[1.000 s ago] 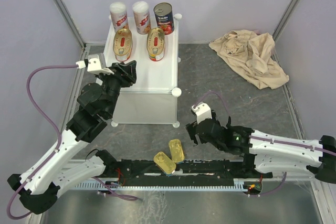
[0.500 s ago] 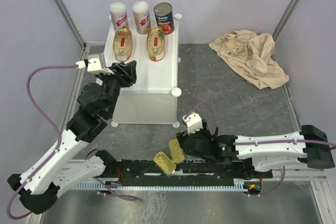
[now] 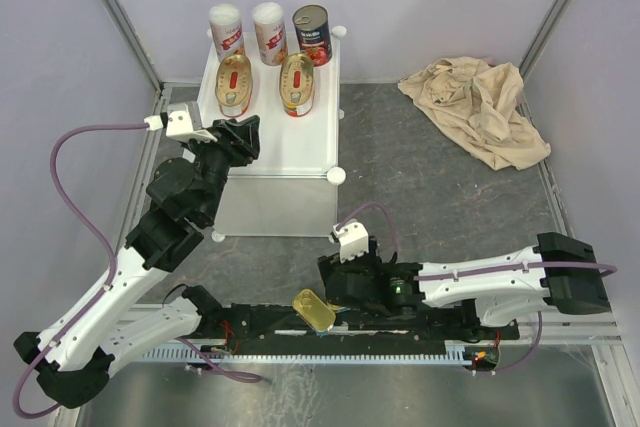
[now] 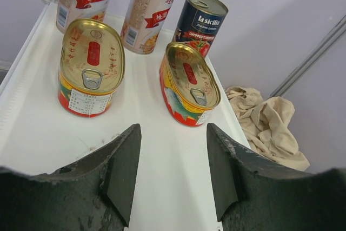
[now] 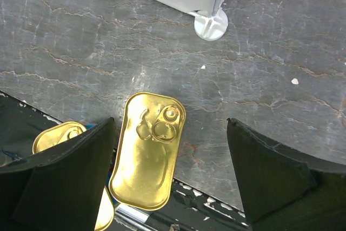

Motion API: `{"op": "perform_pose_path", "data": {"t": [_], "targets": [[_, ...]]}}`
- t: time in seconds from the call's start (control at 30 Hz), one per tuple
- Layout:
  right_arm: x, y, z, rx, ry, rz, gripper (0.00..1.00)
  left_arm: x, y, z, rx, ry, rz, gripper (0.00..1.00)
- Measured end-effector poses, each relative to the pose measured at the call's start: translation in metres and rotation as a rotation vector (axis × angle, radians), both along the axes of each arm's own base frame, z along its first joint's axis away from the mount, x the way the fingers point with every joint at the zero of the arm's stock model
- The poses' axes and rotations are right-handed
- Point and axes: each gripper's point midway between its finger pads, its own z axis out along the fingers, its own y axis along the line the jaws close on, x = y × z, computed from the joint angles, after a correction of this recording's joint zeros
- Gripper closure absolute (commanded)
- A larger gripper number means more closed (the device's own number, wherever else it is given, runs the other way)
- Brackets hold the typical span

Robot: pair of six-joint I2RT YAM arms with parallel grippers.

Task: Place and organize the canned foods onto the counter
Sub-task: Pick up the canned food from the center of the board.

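Right gripper is seen low at the near edge, just beside one gold tin; the counter lies up-left. Left wrist: left gripper is held about half open, empty, over the counter, five tins lined up beyond. Right wrist: jaws are spread wide, a second gold tin is framed between them, long axis along the fingers, pretty much nothing in the way.
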Motion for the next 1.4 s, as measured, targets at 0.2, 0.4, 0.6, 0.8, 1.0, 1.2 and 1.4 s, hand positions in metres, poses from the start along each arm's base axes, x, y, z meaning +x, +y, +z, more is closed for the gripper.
{"op": "perform_pose_path", "data": {"t": [0.2,0.4,0.6,0.8,1.0,1.2,1.4], "targets": [[-0.001,0.005,-0.011,0.003,0.022,-0.027,0.09,-0.001,0.001,0.000,0.004,0.004,0.000,0.42],[-0.002,0.010,-0.019,-0.003,0.035,-0.032,0.09,-0.002,0.002,0.006,-0.001,-0.001,0.000,0.42],[-0.004,0.013,-0.022,0.002,0.047,-0.032,0.09,-0.001,0.001,0.005,0.001,0.001,0.000,0.42],[-0.006,0.016,-0.025,0.012,0.063,-0.029,0.09,0.001,-0.001,0.002,0.008,0.009,0.000,0.42],[-0.008,0.018,-0.032,0.006,0.077,-0.024,0.09,0.003,-0.002,0.000,0.013,0.015,0.000,0.42],[-0.009,0.019,-0.034,0.008,0.084,-0.022,0.10,0.004,-0.003,-0.001,0.016,0.018,0.000,0.42],[-0.011,0.018,-0.041,-0.008,0.091,-0.020,0.11,0.004,-0.003,-0.001,0.016,0.018,0.000,0.42]]}}
